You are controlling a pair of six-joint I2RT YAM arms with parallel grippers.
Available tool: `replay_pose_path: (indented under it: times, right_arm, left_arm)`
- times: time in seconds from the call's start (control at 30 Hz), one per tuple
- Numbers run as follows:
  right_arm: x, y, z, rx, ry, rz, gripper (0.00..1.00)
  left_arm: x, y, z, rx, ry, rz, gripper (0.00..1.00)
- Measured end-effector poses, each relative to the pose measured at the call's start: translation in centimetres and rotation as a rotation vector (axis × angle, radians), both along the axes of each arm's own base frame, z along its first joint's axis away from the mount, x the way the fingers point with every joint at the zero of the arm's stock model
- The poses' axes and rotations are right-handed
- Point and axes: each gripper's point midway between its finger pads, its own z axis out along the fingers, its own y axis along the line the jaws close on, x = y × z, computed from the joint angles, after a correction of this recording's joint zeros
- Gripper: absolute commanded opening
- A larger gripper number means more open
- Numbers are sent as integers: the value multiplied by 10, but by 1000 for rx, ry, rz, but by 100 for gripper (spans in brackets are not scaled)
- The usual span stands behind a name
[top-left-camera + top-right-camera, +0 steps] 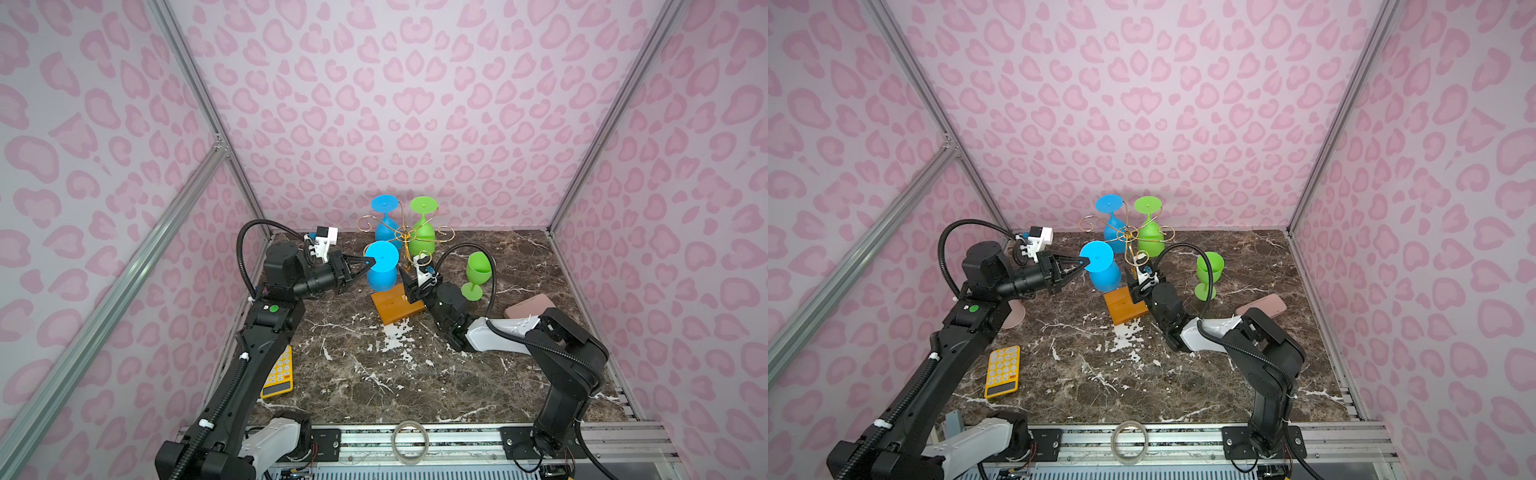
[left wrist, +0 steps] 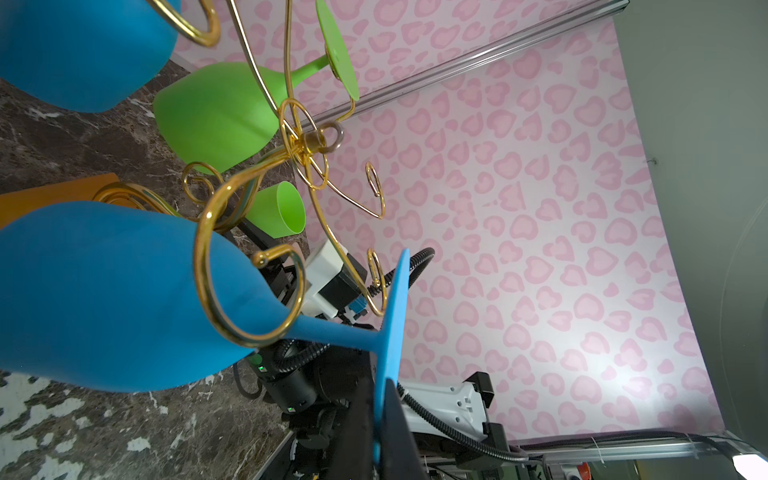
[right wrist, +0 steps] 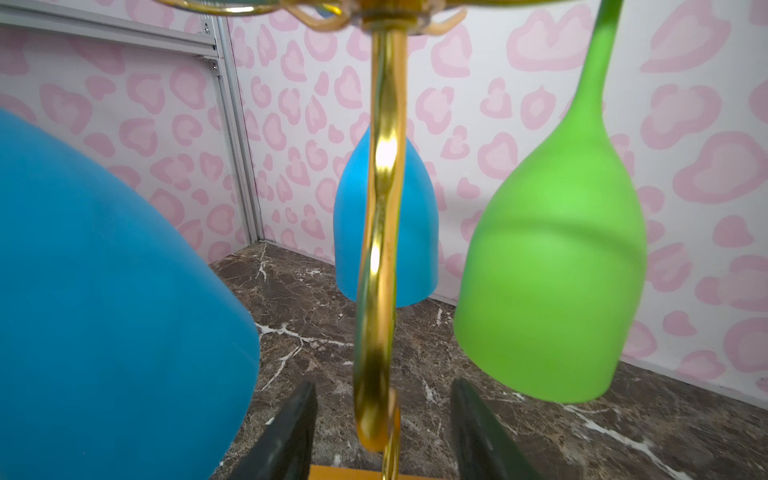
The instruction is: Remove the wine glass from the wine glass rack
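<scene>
On rack [image 1: 392, 309]: two blue glasses [image 1: 380, 276], one green glass [image 1: 422, 243].

Blurred, cropped, covered

Right wrist view: the post of the thin gold wire wine glass rack [image 3: 380, 232] is blurred, and the near matte blue wine glass [image 3: 104, 299] runs off the edge. In a top view, the left arm [image 1: 249, 353] covers part of the yellow calculator [image 1: 280, 372].
</scene>
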Motion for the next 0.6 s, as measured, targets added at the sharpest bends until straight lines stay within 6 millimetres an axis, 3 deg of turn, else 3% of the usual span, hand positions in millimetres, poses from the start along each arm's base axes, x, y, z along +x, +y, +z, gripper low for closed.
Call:
replay_pose_path:
  times: [0.33,0.6]
  right_arm:
    - [-25,-15,6,6,4,3,57]
    - [-29,-19,5,-3,12,-3,57]
  left_arm:
    - [-5,1,3,-9,-4,-12,4]
    - [-6,1,3,-10,-5,-20,4]
